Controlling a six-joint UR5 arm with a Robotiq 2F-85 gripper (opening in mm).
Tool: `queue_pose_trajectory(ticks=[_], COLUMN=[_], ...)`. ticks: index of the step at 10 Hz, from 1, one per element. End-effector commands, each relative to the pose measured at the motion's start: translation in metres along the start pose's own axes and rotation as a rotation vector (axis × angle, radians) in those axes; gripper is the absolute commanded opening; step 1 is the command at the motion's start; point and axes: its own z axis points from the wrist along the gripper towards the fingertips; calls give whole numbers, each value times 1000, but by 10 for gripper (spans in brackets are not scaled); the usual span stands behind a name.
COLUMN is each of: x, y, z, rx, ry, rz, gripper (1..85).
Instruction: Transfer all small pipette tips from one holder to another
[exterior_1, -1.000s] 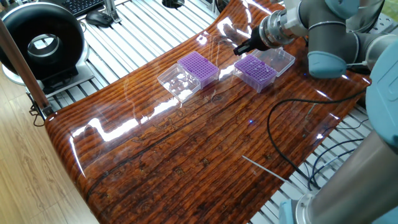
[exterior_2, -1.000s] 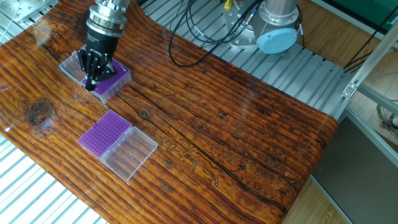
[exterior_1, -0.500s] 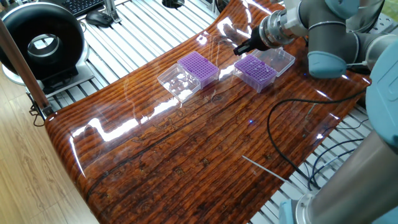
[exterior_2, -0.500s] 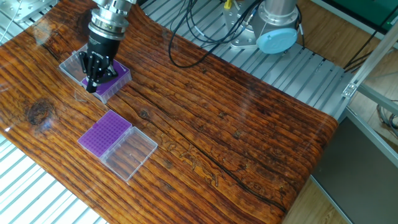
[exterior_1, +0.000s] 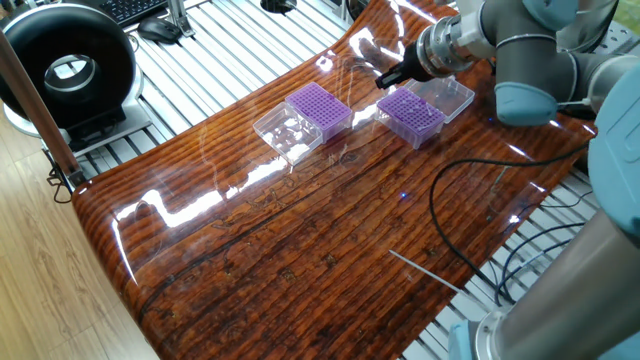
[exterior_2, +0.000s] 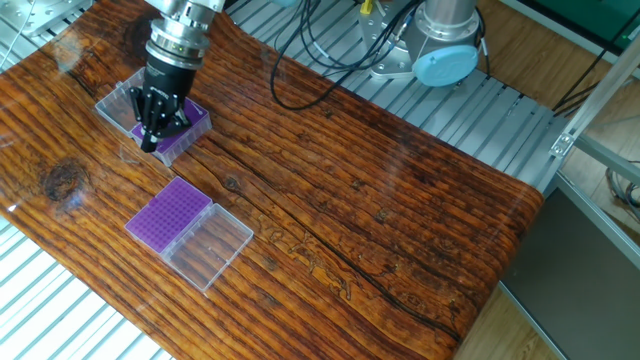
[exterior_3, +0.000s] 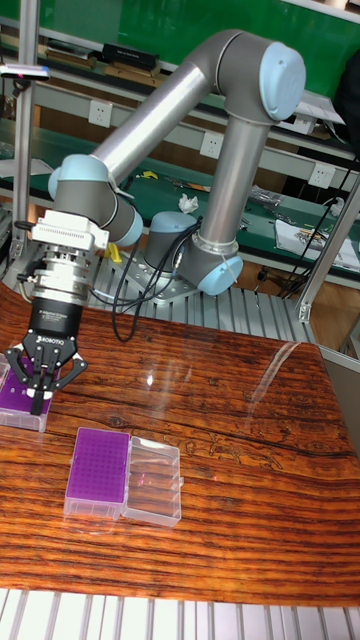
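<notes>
**Over the far tip box, gripper low, transfer progress unclear**

At the far end of the wooden table (exterior_2: 400, 200), the gripper (exterior_2: 150, 133) hangs over one purple tip box (exterior_2: 190, 125), its black fingers (exterior_3: 38, 385) drawn in toward a point just above the rack. Whether they are pinched on a tip or merely nearly together cannot be told from these views; the fingertips are too small and dark against the purple. This box sits with its clear hinged lid (exterior_1: 450, 95) folded open beside it.

Nearer the middle of the table stands the second purple tip box (exterior_2: 170, 212), also with its clear lid (exterior_2: 210, 248) laid open alongside, well apart from the gripper. The small pipette tips (exterior_1: 412, 110) show only as a few pale dots in the far purple rack; both grids look mostly empty, though single tips would probably not be visible at this size.

Judging by that, how far along the transfer is cannot be told: most holes look bare in both racks, and only a few tips show. The step in hand looks like picking from, or seating into, the far box.

Compared with the earlier frames, the change is slight. The wrist in the other fixed view has crept a little toward the upper right, and the fingers sit marginally higher on the rack. Both boxes and lids lie where they were
</notes>
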Motion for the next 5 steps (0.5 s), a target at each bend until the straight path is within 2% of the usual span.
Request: queue_pose_trajectory(ticks=[1,2,3,5], x=[3,5,15,41], y=[-3,-5,-5,-18], z=[0,0,-1,-6], rx=[4,10,10,54], ry=[4,15,61,188], rz=[23,16,5,-65], gripper=[10,10,10,10])
